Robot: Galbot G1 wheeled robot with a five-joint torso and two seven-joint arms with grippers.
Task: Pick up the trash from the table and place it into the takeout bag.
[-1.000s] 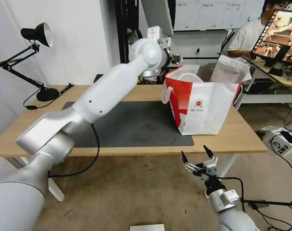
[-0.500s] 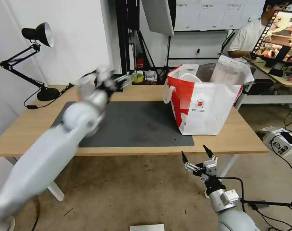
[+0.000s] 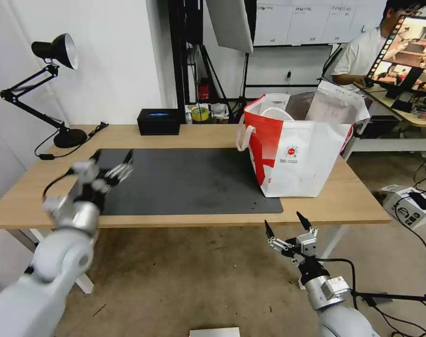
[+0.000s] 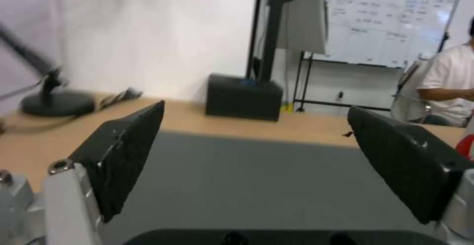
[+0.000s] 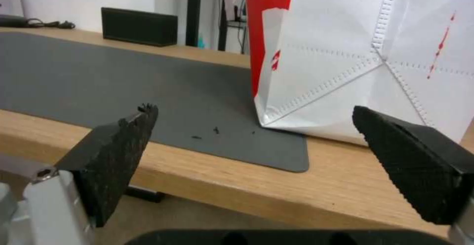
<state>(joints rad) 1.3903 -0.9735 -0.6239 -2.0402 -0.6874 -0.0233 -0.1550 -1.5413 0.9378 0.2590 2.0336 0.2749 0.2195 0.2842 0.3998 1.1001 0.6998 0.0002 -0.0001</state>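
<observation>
left claw (image 3: 111, 158) apart, empty, over mat (image 3: 189, 180) | right claw (image 3: 284, 225) apart below surface (image 3: 353, 201) edge | bag (image 3: 297, 154) upright

**Bag upright on the table's right side**

I see the table (image 3: 185, 135), light wood grain on white legs, carrying a dark grey mat (image 3: 189, 180). The bag (image 3: 292, 150) stands upright on its right half, boxy, white with red panels, a small round red logo on the front and a white handle hanging at its left side. Its near left corner sits on the mat's right edge. The mouth gapes open, showing silver lining and something white and round inside.
</observation>
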